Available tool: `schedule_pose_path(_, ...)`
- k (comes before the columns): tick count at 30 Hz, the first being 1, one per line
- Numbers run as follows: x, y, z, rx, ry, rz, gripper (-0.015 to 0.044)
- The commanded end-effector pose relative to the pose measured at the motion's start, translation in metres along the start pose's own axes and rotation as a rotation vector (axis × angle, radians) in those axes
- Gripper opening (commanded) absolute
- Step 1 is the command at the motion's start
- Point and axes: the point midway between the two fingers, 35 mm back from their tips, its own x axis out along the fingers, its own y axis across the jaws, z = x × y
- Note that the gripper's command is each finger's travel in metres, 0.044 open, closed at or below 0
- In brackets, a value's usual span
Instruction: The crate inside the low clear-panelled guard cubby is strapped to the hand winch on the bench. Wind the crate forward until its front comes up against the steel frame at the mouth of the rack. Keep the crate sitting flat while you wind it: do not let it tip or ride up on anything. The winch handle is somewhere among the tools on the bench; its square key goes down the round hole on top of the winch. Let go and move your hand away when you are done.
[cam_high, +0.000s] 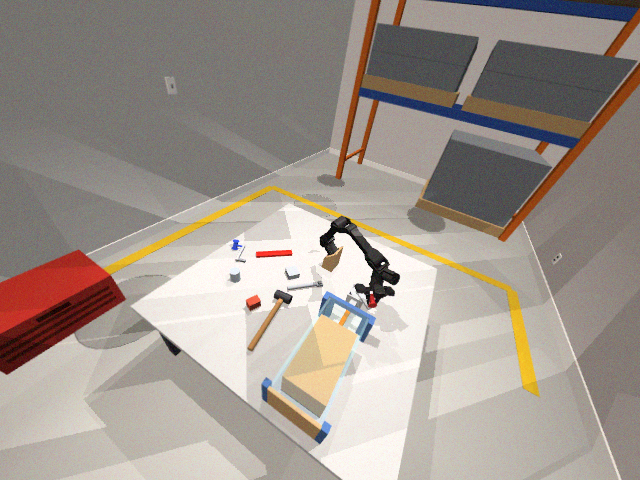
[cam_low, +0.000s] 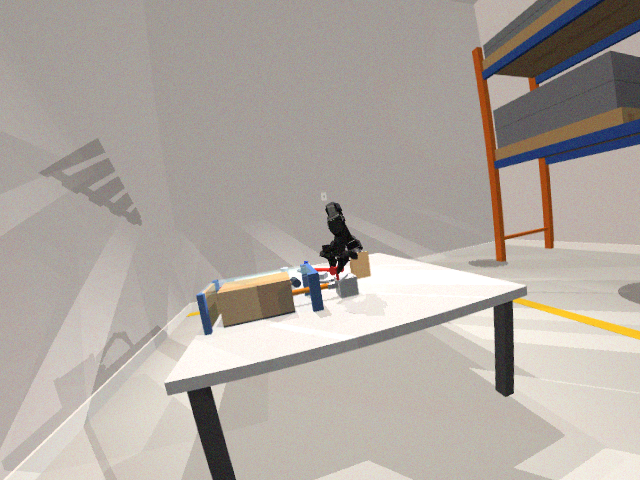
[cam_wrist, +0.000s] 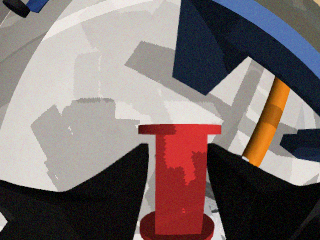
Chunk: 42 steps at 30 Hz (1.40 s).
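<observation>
The tan crate (cam_high: 324, 351) (cam_low: 258, 299) sits flat in the clear-panelled cubby, with a gap between its front and the blue frame (cam_high: 336, 299) (cam_low: 317, 289) (cam_wrist: 220, 55). The orange strap (cam_high: 344, 316) (cam_wrist: 267, 120) runs through the frame to the grey winch (cam_low: 348, 287), which is largely hidden by the gripper in the wrist view. The handle's red knob (cam_high: 372, 301) (cam_wrist: 181, 185) stands upright beside the winch top. My gripper (cam_high: 372, 295) (cam_low: 336, 269) (cam_wrist: 178, 150) is partly open around the knob; a thin gap shows on its left side in the wrist view. The key's seating is hidden.
A wooden block (cam_high: 331, 259) (cam_low: 360, 264) stands near the arm base. A mallet (cam_high: 266, 322), a wrench (cam_high: 305, 285), a red bar (cam_high: 273, 253), a red block (cam_high: 253, 302), a grey box (cam_high: 292, 272) and a cylinder (cam_high: 235, 274) lie on the other side of the bench.
</observation>
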Motion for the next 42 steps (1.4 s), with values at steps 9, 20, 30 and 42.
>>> schedule_pose_path(9, 0.000, 0.000, 0.000, 0.000, 0.000, 0.000, 0.0000)
schedule_pose_path(20, 0.002, 0.001, -0.002, -0.003, -0.004, -0.002, 0.0000)
schedule_pose_path(30, 0.001, 0.008, -0.005, -0.003, -0.004, -0.001, 0.0000)
schedule_pose_path(42, -0.003, 0.021, -0.013, -0.004, -0.003, 0.000, 0.0000)
